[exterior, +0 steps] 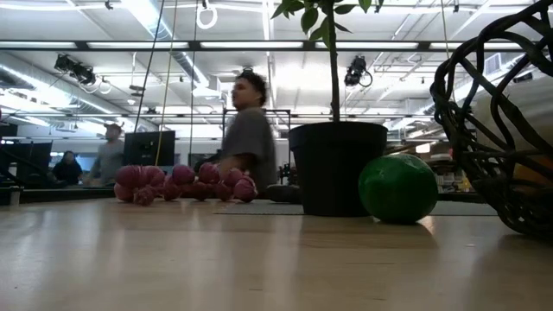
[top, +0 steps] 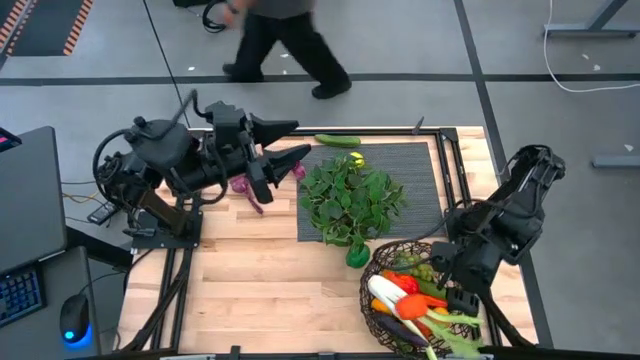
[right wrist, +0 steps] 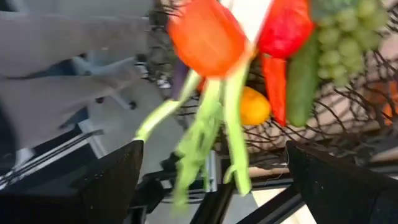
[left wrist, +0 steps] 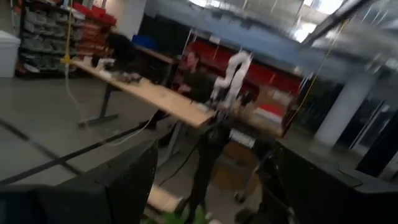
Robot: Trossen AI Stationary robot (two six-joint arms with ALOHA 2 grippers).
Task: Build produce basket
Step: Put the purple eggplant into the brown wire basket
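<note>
The woven wire basket (top: 372, 292) stands at the table's near right corner. It holds a leek (right wrist: 205, 124), an orange tomato (right wrist: 205, 34), a red chili (right wrist: 283, 37), green grapes (right wrist: 342, 37) and other produce. My right gripper (top: 458, 295) hangs open above the basket's right side and points steeply down, with nothing between its fingers. Red onions (top: 250, 185) lie on the wood at the far left. My left gripper (top: 300, 138) is held high above them, open, level and empty. A cucumber (top: 337, 140) lies at the mat's far edge, a lemon (top: 356, 158) lies on the mat, and a lime (top: 357, 255) rests beside the basket.
A potted leafy plant (top: 350, 200) stands mid-table on the black ribbed mat (top: 420, 175). A person (top: 285, 40) walks past beyond the far edge. A monitor (top: 30, 195) and a keyboard stand off the left side. Bare wood (top: 260, 290) lies at the near left.
</note>
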